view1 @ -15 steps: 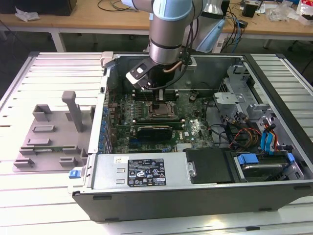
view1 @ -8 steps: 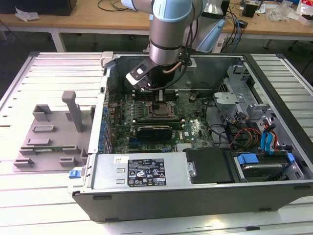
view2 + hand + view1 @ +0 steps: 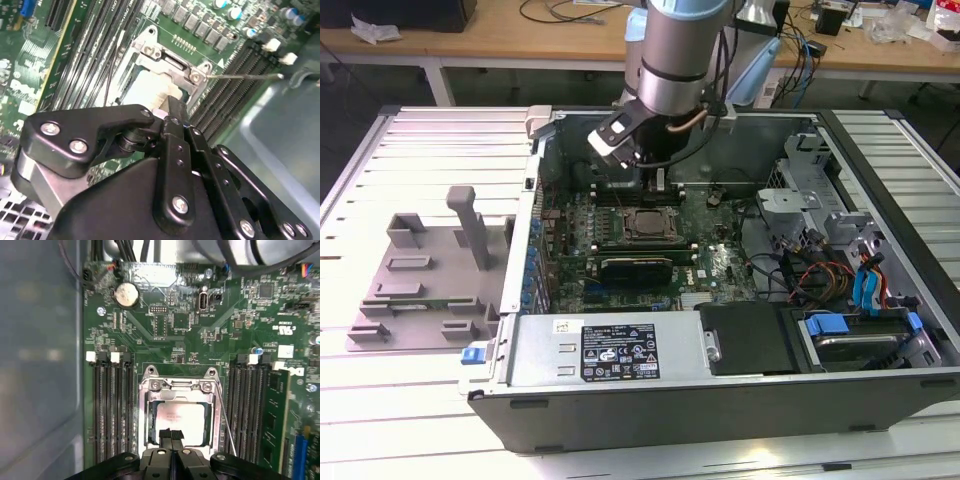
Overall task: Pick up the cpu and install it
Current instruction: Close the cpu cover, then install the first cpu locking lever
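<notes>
The cpu (image 3: 180, 416), a small square chip with a silvery-white top, lies flat inside the black socket with its metal frame (image 3: 178, 386) on the green motherboard. In the second wrist view the cpu (image 3: 146, 86) shows pale just beyond my black fingertips (image 3: 172, 111). My gripper (image 3: 171, 434) hovers over the chip's edge, its two fingers pressed together with nothing between them. In the exterior view the arm reaches down into the open computer case, and my gripper (image 3: 655, 185) hangs just above the socket (image 3: 645, 226).
A thin metal socket lever (image 3: 245, 76) sticks out beside the frame. Rows of memory slots (image 3: 110, 410) flank the socket. The case's grey wall (image 3: 40, 365) stands close by. A grey plastic tray (image 3: 420, 280) with raised blocks lies at the exterior view's left.
</notes>
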You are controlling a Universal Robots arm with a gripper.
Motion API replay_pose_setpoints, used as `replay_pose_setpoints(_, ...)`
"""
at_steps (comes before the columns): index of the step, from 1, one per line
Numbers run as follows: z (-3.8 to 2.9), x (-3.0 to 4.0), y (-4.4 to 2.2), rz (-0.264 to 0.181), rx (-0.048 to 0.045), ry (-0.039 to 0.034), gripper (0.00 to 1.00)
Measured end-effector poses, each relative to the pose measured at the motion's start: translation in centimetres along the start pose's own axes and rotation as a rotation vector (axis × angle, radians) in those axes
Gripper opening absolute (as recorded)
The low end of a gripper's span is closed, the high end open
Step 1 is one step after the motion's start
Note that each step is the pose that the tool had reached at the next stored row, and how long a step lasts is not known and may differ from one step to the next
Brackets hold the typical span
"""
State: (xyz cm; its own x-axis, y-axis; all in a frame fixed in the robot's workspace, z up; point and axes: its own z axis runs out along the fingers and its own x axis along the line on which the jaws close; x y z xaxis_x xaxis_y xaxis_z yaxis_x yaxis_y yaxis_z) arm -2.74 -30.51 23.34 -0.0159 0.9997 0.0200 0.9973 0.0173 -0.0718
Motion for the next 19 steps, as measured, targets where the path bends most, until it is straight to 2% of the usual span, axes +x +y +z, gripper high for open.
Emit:
replay_pose_setpoints(2, -1.56, 0.03, -0.11, 0.0, 0.0, 0.002, 0.11)
replay_pose_setpoints(4, -2.3, 0.05, -0.16, 0.0, -0.0001, 0.0024, 0.11)
replay_pose_setpoints(5, -2.88, 0.06, -0.2, 0.0, -0.0001, 0.0025, 0.11)
replay_pose_setpoints(8, -3.85, 0.08, -0.27, 0.0, -0.0002, 0.003, 0.11)
replay_pose_setpoints(16, -3.95, 0.08, -0.28, -0.002, -0.0001, 0.0046, 0.11)
replay_pose_setpoints(19, -3.95, 0.08, -0.27, -0.058, 0.0012, 0.0005, 0.11)
